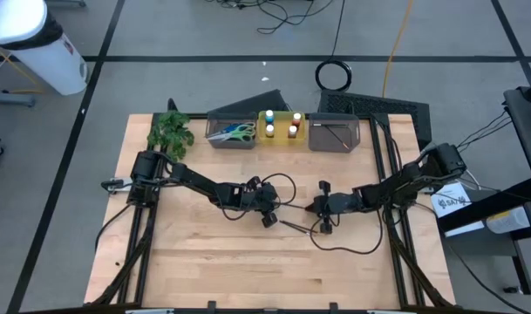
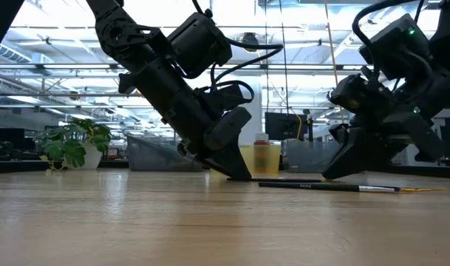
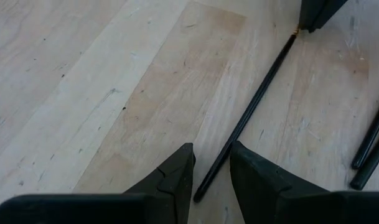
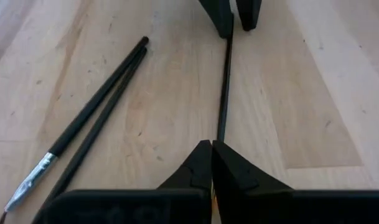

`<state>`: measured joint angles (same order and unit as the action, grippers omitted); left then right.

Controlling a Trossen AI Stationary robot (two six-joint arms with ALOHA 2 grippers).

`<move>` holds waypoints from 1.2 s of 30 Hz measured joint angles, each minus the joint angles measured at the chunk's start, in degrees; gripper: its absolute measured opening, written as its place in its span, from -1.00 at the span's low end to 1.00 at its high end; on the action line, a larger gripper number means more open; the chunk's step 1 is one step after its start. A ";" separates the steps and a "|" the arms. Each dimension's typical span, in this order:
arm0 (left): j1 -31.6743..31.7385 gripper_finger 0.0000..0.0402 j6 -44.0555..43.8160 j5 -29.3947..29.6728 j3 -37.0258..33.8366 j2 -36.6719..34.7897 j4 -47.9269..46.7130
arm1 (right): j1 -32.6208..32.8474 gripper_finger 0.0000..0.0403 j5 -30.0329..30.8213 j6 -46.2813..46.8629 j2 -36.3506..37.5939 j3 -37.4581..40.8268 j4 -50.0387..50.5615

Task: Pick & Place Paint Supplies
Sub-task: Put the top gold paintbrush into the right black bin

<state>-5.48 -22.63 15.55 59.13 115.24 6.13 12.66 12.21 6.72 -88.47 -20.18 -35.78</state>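
At the middle of the table (image 1: 187, 262), both arms reach inward and meet over one thin dark brush (image 3: 251, 112). The left arm comes from 9 o'clock and the right arm from 3 o'clock. The bins sit side by side at 12 o'clock, among them a grey bin (image 1: 310, 135) that looks like the brushes' home.

The left gripper (image 3: 211, 171) is down at the wood with its fingers a narrow gap apart, straddling the brush's near end without yet pinching it. The right gripper (image 4: 212, 152) has its fingers pressed together over the other end, apparently clamping the tip. The brush runs straight between the two claws, flat on the table.

Two loose brushes (image 4: 96, 118) lie just beside it, toward 6 o'clock.

To do this step well, I judge that only one claw should carry. The left should close squarely across the shaft, low enough to catch so thin a stick, before the right lets go. The lift should then go straight up so the neighbouring pair is not dragged along.
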 joint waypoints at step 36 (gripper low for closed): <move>0.00 -0.41 -0.38 0.00 0.00 0.00 -0.09 | 1.02 -1.00 2.46 8.38 0.02 -0.02 1.19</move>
<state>-5.48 -23.01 15.55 59.13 115.24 6.04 13.67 14.67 15.11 -88.44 -20.21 -34.59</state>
